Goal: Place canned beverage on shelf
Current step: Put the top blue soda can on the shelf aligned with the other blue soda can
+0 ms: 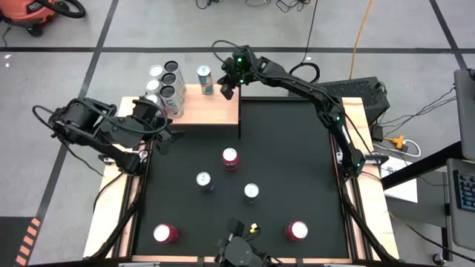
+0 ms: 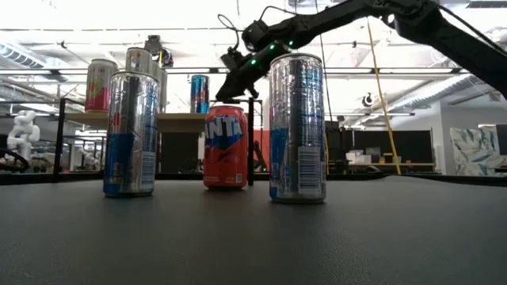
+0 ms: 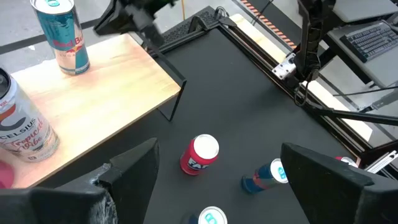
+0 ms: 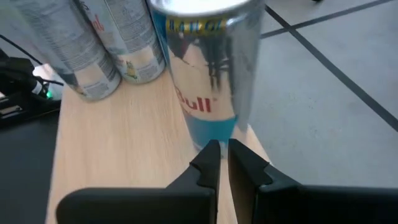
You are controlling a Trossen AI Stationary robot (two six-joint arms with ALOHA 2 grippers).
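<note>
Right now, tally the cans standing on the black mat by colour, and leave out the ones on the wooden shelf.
Red cans: 3
Silver-and-blue cans: 2
Total: 5

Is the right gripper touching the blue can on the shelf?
Cannot tell. In the right wrist view the shut right gripper overlaps the blue can on the shelf; the high view shows them close, with no plain gap.
</note>
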